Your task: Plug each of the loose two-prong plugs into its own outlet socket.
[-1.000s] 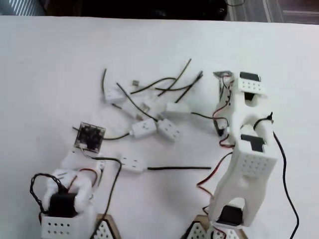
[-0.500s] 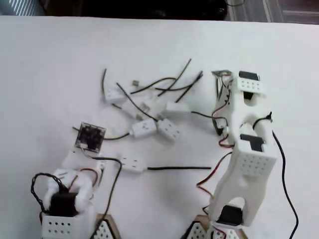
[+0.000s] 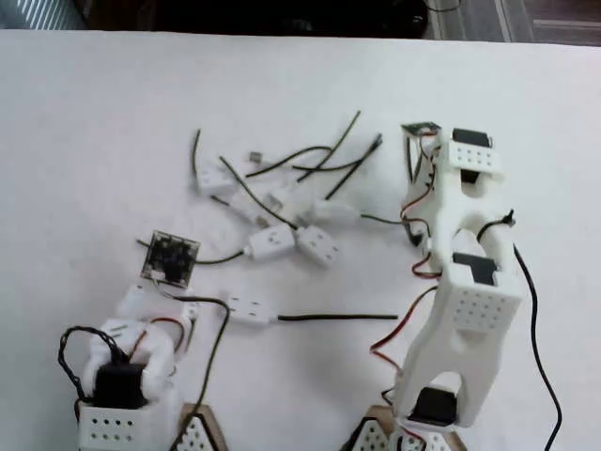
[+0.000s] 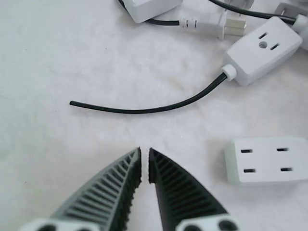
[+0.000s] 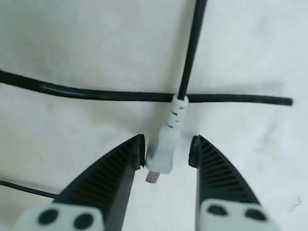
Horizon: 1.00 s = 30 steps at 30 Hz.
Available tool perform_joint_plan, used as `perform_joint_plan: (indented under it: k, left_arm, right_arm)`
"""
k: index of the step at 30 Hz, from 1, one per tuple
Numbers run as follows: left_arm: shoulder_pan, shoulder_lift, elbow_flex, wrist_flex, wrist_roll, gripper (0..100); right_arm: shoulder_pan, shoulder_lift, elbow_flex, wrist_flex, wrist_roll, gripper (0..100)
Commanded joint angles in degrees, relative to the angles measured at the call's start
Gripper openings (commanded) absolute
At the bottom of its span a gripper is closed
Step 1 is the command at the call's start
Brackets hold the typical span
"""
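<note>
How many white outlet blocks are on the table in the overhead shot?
5 outlet blocks: one alone in front, its cable running right; two side by side in the middle; one just behind them; one farthest left. Crossing cords may hide more.

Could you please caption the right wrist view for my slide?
Open right gripper flanking a white plug, black cords beyond.

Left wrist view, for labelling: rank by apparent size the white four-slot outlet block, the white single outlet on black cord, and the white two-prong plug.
1-2. White four-slot outlet block and white single outlet look alike; the block is nearer, unranked.
3. White two-prong plug.
</note>
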Motion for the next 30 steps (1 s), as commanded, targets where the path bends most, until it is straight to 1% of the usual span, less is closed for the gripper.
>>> perform_joint_plan:
  k: [1,10,15,17,20,24,26,30]
  left_arm:
    - [-0.4,-0.3,-0.4,-1.1,-0.5,5]
    - [-0.4,-0.3,-0.4,-1.1,-0.5,5]
    - [-0.4,-0.3,-0.4,-1.1,-0.5,5]
    - [-0.4,-0.3,-0.4,-1.1,-0.5,5]
    - [-0.4,-0.3,-0.4,-1.1,-0.5,5]
    - [-0.4,-0.3,-0.5,-1.1,-0.5,5]
    - [-0.4,-0.3,-0.7,-1.2,-0.5,5]
    - [-0.4,-0.3,-0.8,-2.3,-0.4,5]
  right_arm:
    - [0.0,-0.7,-2.3,0.9,0.0,14.9]
    - [0.1,-0.7,-2.4,-1.5,0.0,13.5]
    - [0.2,-1.2,-2.4,-1.4,0.4,2.5]
    - [0.3,-1.3,-2.3,-0.6,0.4,1.8]
    - [0.2,-2.2,-2.6,3.6,0.4,1.7]
    - [0.1,-9.5,-4.2,9.5,0.4,1.7]
    - [-1.1,-15.2,-3.3,11.6,0.4,1.7]
    - [-5.0,-29.7,6.1,11.6,0.5,1.7]
